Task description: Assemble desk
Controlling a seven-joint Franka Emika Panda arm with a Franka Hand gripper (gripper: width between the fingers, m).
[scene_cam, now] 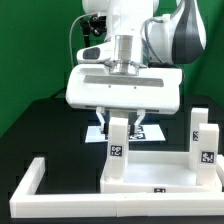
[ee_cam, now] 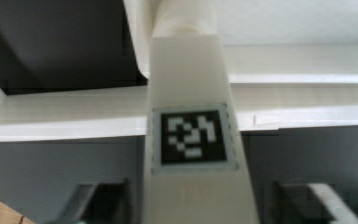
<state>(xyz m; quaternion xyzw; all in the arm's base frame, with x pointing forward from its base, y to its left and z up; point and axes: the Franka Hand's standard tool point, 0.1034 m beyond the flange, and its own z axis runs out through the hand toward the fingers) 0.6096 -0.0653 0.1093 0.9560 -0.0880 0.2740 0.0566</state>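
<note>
The white rimmed tabletop (scene_cam: 165, 170) lies flat at the exterior view's middle right. A white leg (scene_cam: 118, 145) with a black-and-white tag stands upright at its near left corner. Two more legs (scene_cam: 205, 140) stand upright at its right end. My gripper (scene_cam: 120, 120) hangs tilted over the left leg, open, one finger on each side of the leg's top. In the wrist view the leg (ee_cam: 194, 110) runs up the middle with its tag showing. Dark gaps separate it from both fingers (ee_cam: 318, 200). My gripper (ee_cam: 202, 208) holds nothing.
A long white border rail (scene_cam: 45, 185) runs along the front and up the exterior view's left side. The marker board (scene_cam: 152, 129) lies on the black table behind the tabletop, partly hidden by the gripper. A green backdrop stands behind.
</note>
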